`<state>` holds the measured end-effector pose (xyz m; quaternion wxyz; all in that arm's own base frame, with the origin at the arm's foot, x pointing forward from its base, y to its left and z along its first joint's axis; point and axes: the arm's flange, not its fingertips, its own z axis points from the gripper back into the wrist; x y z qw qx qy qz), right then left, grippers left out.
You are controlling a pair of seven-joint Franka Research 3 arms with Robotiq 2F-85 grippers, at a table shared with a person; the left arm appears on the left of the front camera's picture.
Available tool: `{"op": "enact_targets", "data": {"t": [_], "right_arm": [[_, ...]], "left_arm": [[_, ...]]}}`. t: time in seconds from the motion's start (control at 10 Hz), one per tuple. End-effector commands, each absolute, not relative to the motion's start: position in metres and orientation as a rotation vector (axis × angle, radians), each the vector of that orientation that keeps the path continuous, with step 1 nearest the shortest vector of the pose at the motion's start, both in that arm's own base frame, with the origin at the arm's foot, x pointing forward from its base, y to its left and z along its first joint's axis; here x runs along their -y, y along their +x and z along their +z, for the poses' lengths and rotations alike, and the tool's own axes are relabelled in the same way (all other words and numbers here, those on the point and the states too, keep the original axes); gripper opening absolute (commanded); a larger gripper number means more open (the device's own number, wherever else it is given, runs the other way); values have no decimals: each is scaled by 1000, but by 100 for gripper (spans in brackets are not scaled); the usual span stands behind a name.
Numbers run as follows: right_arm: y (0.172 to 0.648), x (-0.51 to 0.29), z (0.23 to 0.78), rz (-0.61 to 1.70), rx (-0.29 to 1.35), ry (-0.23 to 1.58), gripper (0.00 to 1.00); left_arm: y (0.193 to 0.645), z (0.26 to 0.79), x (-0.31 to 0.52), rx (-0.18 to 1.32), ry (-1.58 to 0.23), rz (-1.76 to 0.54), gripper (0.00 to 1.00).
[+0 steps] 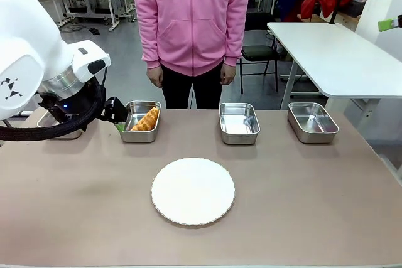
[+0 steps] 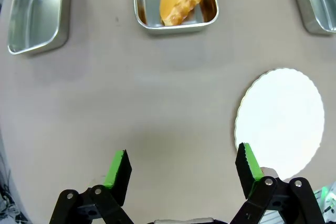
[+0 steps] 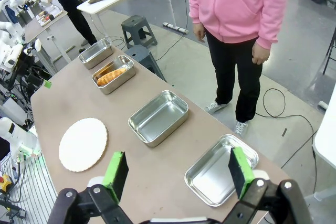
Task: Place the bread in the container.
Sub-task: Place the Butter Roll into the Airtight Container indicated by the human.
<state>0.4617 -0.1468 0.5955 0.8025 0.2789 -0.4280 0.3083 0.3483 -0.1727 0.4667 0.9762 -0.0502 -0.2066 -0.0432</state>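
Bread [image 1: 146, 120]: golden-brown, ridged croissant, lying diagonally in the steel container [image 1: 129, 135] near the table's far-left edge. Left gripper [image 2: 182, 167] is hanging released, nothing between its fingers; right gripper [image 3: 178, 172] likewise spread wide.

**Tally on the worktop: four trays, one croissant, one plate**

Counting across the worktop [image 1: 75, 218]: four steel trays in a row. One sits at the far left [image 1: 59, 131], half hidden behind the arm, then the container [image 1: 141, 121], a third [image 1: 239, 123] and a fourth [image 1: 312, 122]. One croissant, the bread [image 1: 146, 120], lies in the container. One round white plate [image 1: 193, 191]. One person [image 1: 191, 23] stands at the far side.
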Motion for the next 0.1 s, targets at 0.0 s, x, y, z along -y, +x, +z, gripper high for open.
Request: {"op": "enact_targets", "data": {"t": [0.0], "right_arm": [[461,145,596,663,928,602,100]], "left_arm": [[350,468,172,432,-106,-79,100]]}}
